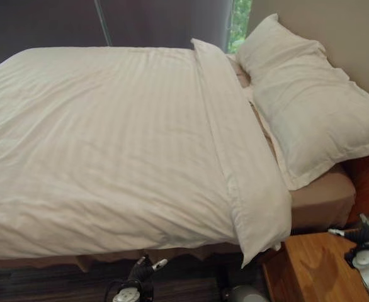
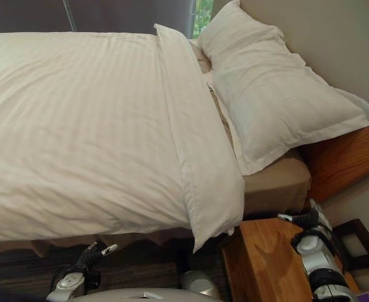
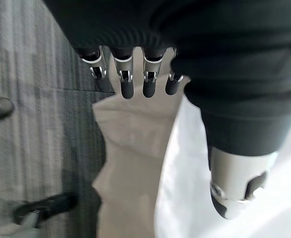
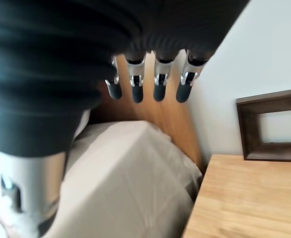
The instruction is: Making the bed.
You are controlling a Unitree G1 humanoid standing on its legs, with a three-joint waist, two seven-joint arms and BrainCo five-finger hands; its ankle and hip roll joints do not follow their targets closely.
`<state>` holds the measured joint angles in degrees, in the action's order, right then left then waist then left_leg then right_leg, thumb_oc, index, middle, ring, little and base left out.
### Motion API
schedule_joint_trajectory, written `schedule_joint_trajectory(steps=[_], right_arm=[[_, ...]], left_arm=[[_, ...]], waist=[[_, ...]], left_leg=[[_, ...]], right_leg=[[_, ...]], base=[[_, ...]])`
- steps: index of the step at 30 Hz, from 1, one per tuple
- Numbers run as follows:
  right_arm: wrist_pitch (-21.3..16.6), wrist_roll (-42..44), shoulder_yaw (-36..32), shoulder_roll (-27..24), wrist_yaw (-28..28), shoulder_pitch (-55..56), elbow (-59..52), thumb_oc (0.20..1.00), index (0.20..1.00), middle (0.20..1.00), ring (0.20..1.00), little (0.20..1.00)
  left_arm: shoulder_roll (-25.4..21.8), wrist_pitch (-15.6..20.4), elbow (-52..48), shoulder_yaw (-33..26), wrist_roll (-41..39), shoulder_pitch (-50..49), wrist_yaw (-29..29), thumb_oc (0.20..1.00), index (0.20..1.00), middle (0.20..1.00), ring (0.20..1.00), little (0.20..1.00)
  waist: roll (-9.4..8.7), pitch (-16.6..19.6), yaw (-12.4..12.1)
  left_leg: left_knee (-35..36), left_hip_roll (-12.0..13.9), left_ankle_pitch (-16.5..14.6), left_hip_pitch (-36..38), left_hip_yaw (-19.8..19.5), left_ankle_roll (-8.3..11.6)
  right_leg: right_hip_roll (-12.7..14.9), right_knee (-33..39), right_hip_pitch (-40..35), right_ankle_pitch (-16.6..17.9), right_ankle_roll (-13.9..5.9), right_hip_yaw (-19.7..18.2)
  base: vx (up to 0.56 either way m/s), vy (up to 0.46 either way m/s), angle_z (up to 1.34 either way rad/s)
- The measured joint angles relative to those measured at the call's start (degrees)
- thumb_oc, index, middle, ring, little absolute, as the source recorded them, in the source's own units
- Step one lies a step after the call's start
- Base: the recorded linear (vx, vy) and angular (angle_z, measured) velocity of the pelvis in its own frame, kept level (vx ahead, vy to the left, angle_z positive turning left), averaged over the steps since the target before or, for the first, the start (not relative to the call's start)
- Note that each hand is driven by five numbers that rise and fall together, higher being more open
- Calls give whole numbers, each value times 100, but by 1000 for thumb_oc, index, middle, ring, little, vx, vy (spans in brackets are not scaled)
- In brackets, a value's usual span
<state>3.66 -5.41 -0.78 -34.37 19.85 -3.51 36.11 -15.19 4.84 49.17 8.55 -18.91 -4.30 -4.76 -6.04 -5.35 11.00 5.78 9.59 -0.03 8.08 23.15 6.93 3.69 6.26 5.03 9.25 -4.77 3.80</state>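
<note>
White striped duvet (image 1: 102, 145) lies smooth w/ folded top edge; big white pillow (image 1: 310, 107) far right. Left hand (image 3: 135, 74) & right hand (image 4: 150, 82) hang loose, fingers straight, holding nothing, near bedside.

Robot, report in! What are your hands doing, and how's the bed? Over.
Left hand and right hand open, holding nothing. Duvet spread flat, pillow at head. Wooden nightstand beside bed.
</note>
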Motion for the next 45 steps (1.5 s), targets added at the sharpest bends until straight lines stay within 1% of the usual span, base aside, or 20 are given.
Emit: schedule_joint_trajectory(steps=[1, 2, 4, 6, 7, 8, 9, 11, 14, 19, 23, 25, 27, 31, 36, 39, 41, 42, 43, 45], right_arm=[[-394, 876, -372, 315, -10, 64, -917, 200, 200, 200, 200, 200], [-904, 2003, -754, 987, -56, -98, -1608, 200, 200, 200, 200, 200], [-1428, 3630, -740, 1479, -445, -391, -1408, 200, 200, 200, 200, 200], [-1578, 4723, -734, 1811, -740, -528, -995, 200, 200, 200, 200, 200], [-1714, 5402, -833, 2111, -850, -624, -942, 200, 200, 200, 200, 200], [-1863, 5816, -870, 2244, -916, -690, -942, 200, 200, 200, 200, 200], [-1980, 6080, -855, 2221, -970, -705, -944, 200, 200, 200, 200, 200], [-2302, 6545, -782, 2145, -1012, -967, -933, 200, 200, 200, 200, 200], [-2515, 6627, -618, 2068, -1002, -1647, -896, 200, 200, 200, 200, 200], [-2583, 6610, -314, 1986, -858, -2290, -462, 200, 200, 200, 200, 200], [-2508, 6606, -285, 1979, -787, -2306, 306, 200, 200, 200, 200, 200], [-2222, 6610, -324, 2113, -753, -1928, 1006, 200, 200, 200, 200, 200], [-2147, 6598, -325, 2215, -817, -1622, 1121, 200, 200, 200, 200, 200], [-2019, 6538, -386, 2325, -902, -1189, 1653, 200, 200, 200, 200, 200], [-1604, 6471, -614, 2662, -928, -199, 2568, 200, 200, 200, 200, 200], [-1558, 6454, -615, 2685, -938, -142, 2571, 200, 200, 200, 200, 200], [-1552, 6368, -714, 2690, -1051, -2, 2650, 200, 200, 200, 200, 200], [-1489, 6148, -839, 2617, -1046, 141, 2852, 1000, 1000, 1000, 1000, 1000], [-1419, 5979, -803, 2553, -971, 222, 2889, 1000, 1000, 1000, 1000, 1000], [-1378, 5487, -475, 2448, -804, 532, 2472, 1000, 1000, 1000, 1000, 1000]], left_arm=[[-12, -20, -18, -14, -10, 5, -38, 1000, 1000, 1000, 1000, 1000], [-52, -34, -163, -58, -12, 97, -85, 1000, 1000, 1000, 1000, 1000], [-76, -9, -304, -109, -29, 245, -107, 1000, 1000, 1000, 1000, 1000], [-76, -1, -437, -157, -33, 265, -96, 1000, 1000, 1000, 1000, 1000], [-74, 4, -471, -211, -73, 152, -37, 1000, 1000, 1000, 1000, 1000], [-71, 7, -477, -216, -84, 74, 11, 1000, 1000, 1000, 1000, 1000], [-67, 5, -479, -197, -102, 19, 45, 1000, 1000, 1000, 1000, 1000], [-71, 25, -482, -220, -120, -179, 65, 1000, 1000, 1000, 1000, 1000], [-59, 98, -558, -180, -122, -161, 65, 1000, 1000, 1000, 1000, 1000], [-76, 224, -582, 37, -260, -43, 98, 1000, 1000, 1000, 1000, 1000], [-66, 231, -581, 101, -347, 77, 129, 1000, 1000, 1000, 1000, 1000], [-62, 235, -575, 102, -352, 175, 140, 1000, 1000, 1000, 1000, 1000], [-62, 238, -556, 101, -353, 233, 140, 1000, 1000, 1000, 1000, 1000], [-50, 258, -465, -4, -377, 419, 139, 1000, 1000, 1000, 1000, 1000], [33, 259, -107, -264, -571, 457, 108, 1000, 1000, 1000, 1000, 1000], [36, 251, -89, -265, -571, 460, 99, 1000, 1000, 1000, 1000, 1000], [73, 245, -76, -258, -572, 453, 89, 1000, 1000, 1000, 1000, 1000], [87, 231, -44, -258, -585, 450, 61, 1000, 1000, 1000, 1000, 1000], [90, 227, -46, -265, -621, 445, 47, 1000, 1000, 1000, 1000, 1000], [89, 228, -46, -315, -767, 399, -19, 1000, 1000, 1000, 1000, 1000]], waist=[[17, 7, 21], [-21, 30, 67], [-63, 72, -7], [-66, 118, -45], [-7, 127, -77], [55, 138, -78], [106, 136, -65], [302, 155, -310], [418, 115, -369], [524, 43, -409], [635, -279, -371], [723, -519, -374], [777, -569, -338], [750, -610, -313], [699, -618, -257], [594, -634, -130], [525, -583, -125], [467, -560, -114], [426, -507, -93], [313, -424, 4]], left_leg=[[0, 5, 15, 9, 39, -22], [1, 13, 14, -1, 107, -18], [1, 14, 9, -22, 117, -12], [1, 14, 1, -16, 97, -2], [1, 14, -11, -59, 80, 8], [1, 5, -10, -92, 54, 8], [-1, -10, -3, -97, -1, 17], [0, 8, 10, -102, -30, 39], [-1, 3, 16, -111, -47, 40], [0, -11, 59, -298, -76, 36], [0, -7, 124, -401, -158, 27], [0, 17, 131, -412, -163, 29], [0, 23, 129, -419, -156, 33], [0, 23, 123, -380, -149, 43], [1, 24, 81, -286, -114, 91], [1, 13, 72, -278, -61, 75], [0, 33, 77, -236, -64, 86], [0, 57, 57, -176, -55, 84], [0, 66, 53, -172, -51, 82], [0, 89, 55, -181, -31, 78]], right_leg=[[-7, 0, 9, 9, 6, -36], [-23, 1, 41, 41, 4, -75], [-28, 1, 54, 52, 11, -93], [-16, 0, 51, 52, 12, -66], [-1, 0, 62, 54, 14, -33], [13, 0, 81, 60, 19, -9], [26, 0, 81, 100, 24, 27], [19, -1, 49, 125, 91, 66], [19, -2, 61, 144, 117, 81], [50, 0, 207, 110, 72, 99], [47, -1, 304, 131, 80, 125], [21, -1, 315, 144, 89, 131], [11, -1, 330, 155, 80, 127], [5, -2, 296, 159, 95, 123], [2, -2, 215, 131, 96, 100], [10, -3, 247, 118, 118, 68], [-12, -2, 209, 114, 124, 71], [-33, -1, 142, 103, 129, 63], [-42, -1, 140, 100, 132, 62], [-65, -1, 154, 98, 131, 49]], base=[[7, 13, -24], [14, 10, -23], [33, 7, -7], [44, -1, 8], [24, -1, 11], [19, -5, 17], [35, -16, 26], [42, -30, 11], [-12, -16, 5], [-48, -26, 4], [-62, -13, 5], [0, 0, 0], [1, 0, -4], [6, 3, -1], [14, 3, -5], [25, 1, -4], [-1, -27, -1], [-19, -47, -3], [-41, -74, -6], [-16, -34, -9]])
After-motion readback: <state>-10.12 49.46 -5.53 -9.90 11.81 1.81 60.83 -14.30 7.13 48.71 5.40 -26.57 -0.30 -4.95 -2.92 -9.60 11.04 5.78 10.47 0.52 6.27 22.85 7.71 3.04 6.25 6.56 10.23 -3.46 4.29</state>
